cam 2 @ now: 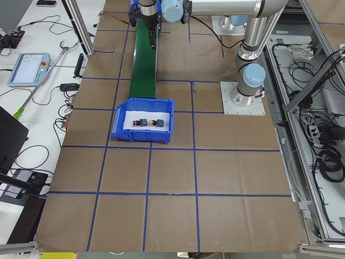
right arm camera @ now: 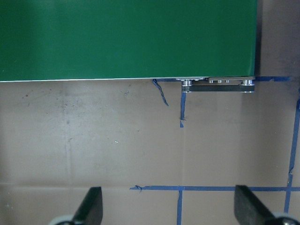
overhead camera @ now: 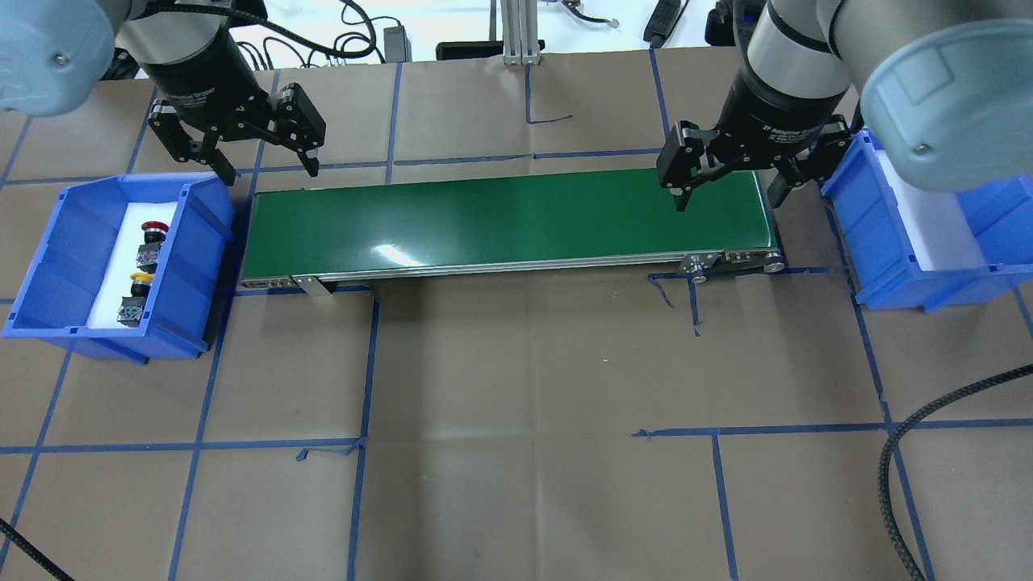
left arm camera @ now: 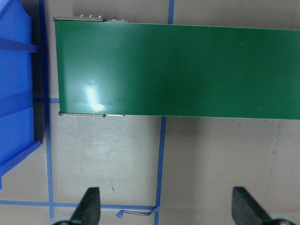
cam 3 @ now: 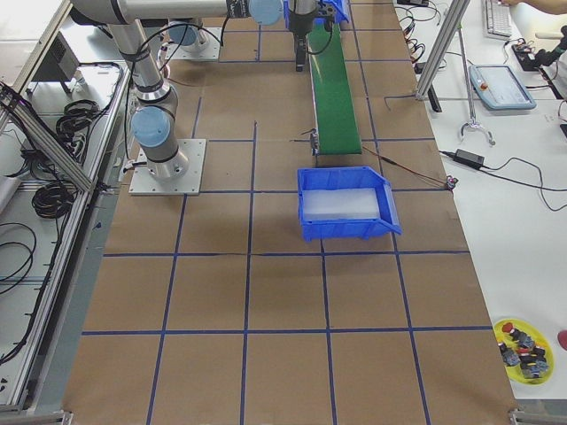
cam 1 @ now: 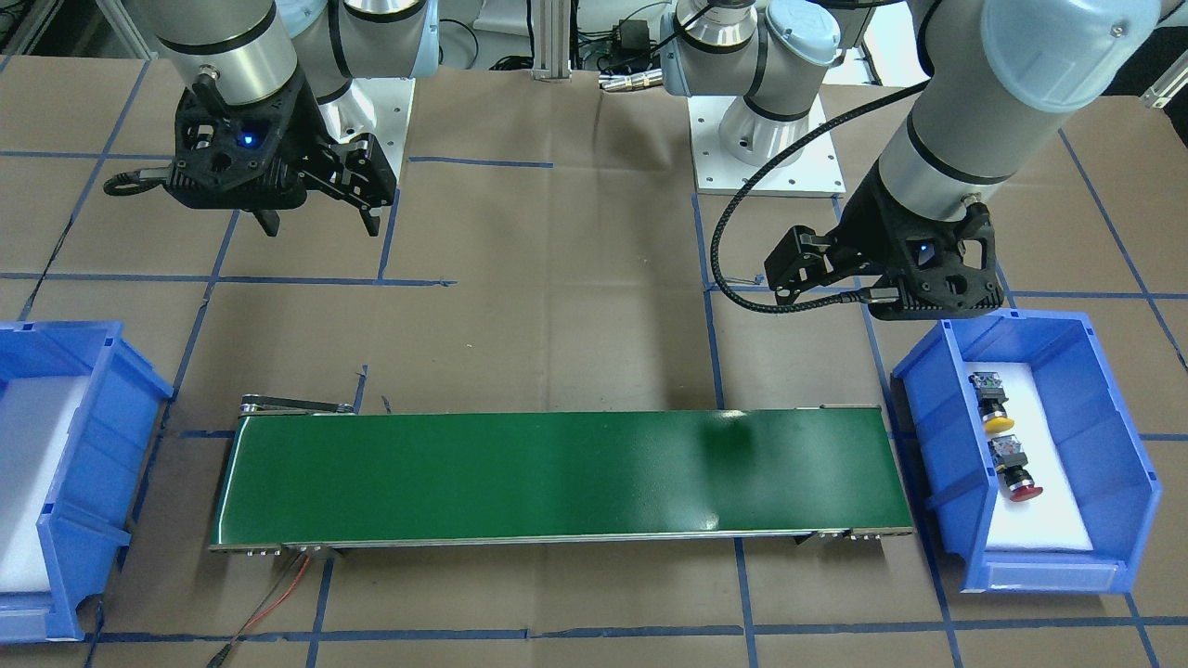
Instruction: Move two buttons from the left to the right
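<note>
The red button (overhead camera: 152, 231) and the yellow button (overhead camera: 139, 284) lie on white foam in the blue left bin (overhead camera: 48, 266). They also show in the front view, yellow (cam 1: 998, 422) and red (cam 1: 1024, 490). My left gripper (overhead camera: 272, 172) is open and empty, above the table beside the far left end of the green conveyor belt (overhead camera: 500, 222). Its wrist view shows spread fingertips (left arm camera: 90, 206) over bare table, no button. My right gripper (overhead camera: 730, 198) is open and empty above the table beside the belt's right end; in the front view it (cam 1: 322, 225) hangs behind the belt.
An empty blue bin (overhead camera: 888, 282) with white foam stands past the belt's right end. The left bin's wall (left arm camera: 16, 93) shows at the left wrist view's left edge. A yellow tray of spare buttons (cam 3: 524, 350) sits on the floor-side corner, far off.
</note>
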Available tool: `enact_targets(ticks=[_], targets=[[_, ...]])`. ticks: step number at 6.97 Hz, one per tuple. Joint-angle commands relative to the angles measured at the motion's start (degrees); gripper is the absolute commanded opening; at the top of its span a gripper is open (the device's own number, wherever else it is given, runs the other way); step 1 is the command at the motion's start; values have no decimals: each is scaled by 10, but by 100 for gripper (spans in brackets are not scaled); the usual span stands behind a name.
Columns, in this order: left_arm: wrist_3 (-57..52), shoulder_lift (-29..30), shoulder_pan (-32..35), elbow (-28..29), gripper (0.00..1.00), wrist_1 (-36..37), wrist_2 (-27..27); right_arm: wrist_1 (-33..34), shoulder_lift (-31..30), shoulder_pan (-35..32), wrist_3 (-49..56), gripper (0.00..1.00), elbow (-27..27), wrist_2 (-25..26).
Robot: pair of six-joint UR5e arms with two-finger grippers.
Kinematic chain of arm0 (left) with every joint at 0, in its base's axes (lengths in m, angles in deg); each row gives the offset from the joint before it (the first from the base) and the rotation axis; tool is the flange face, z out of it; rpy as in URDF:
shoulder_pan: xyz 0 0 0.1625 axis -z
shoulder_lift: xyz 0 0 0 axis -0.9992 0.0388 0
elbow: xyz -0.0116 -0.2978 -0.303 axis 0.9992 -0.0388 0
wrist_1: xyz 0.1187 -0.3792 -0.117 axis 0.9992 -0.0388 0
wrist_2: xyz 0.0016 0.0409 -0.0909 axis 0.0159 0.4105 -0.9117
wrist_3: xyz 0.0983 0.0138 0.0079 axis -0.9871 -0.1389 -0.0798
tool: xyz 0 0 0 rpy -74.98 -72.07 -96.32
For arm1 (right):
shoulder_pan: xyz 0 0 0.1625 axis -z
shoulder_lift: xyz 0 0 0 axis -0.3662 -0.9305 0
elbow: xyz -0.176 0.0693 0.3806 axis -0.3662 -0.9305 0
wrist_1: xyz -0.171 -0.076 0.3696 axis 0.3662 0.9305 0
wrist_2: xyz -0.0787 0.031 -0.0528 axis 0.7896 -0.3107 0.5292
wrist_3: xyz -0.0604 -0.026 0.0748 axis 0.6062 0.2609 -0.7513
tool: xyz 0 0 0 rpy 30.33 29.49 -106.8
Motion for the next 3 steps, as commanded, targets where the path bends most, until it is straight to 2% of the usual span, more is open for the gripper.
enact_targets(ticks=[1,3], targets=[[0,-1,0,-1,100,0,0,0,-1,0,0,100,0,1],[-1,-1,-1,-2,100,0,0,-1,-1,1,0,100,0,2]])
